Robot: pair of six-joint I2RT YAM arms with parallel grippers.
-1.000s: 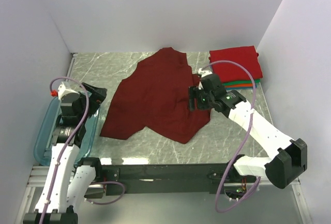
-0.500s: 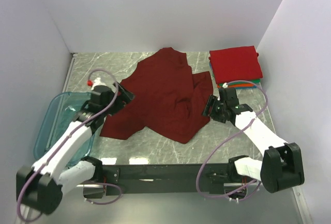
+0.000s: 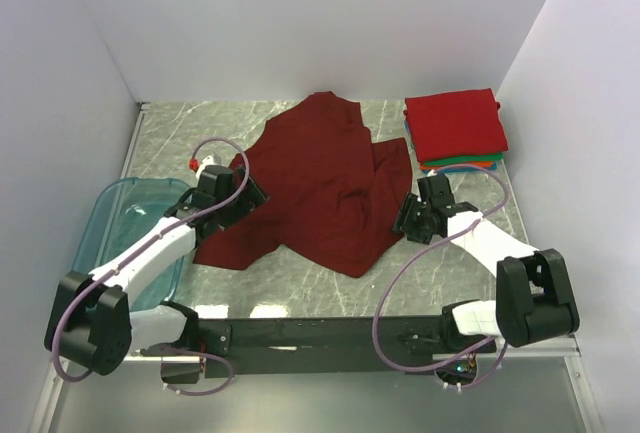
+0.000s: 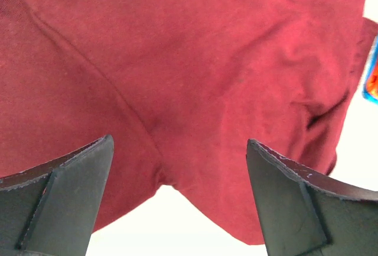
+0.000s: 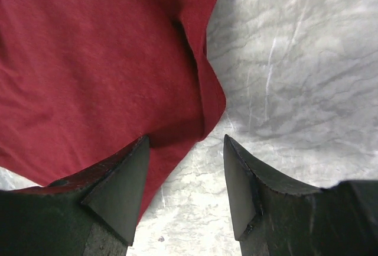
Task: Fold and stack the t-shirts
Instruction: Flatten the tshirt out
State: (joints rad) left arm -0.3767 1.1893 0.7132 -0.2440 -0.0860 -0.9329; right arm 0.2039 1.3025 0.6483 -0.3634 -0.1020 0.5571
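**A:** Left fingers (image 4: 56, 206) are spread wide, and there's nothing gripped between them. They hang over the near-left part of the maroon t-shirt (image 3: 315, 178), with a diagonal seam running underneath.

**B:** Are they touching the cloth?

**A:** Can't tell from the wrist view. From above, that arm reaches across the teal bin (image 3: 98, 221) to the shirt's left edge.

**B:** And the other side?

**A:** Right fingers (image 5: 115, 194) are parted too, though not as far. They straddle the shirt's right border, where a folded lip of cloth meets bare marble surface (image 5: 295, 73). One finger is over maroon and the other over stone, and neither has closed on anything.

**B:** So where does the shirt sit?

**A:** It's spread loose and rumpled across the middle of the surface, with the collar end toward the back wall. The folded stack (image 3: 455, 125) lies apart in the far-right corner. Bright red is on top, with green, orange and blue edges peeking out below.
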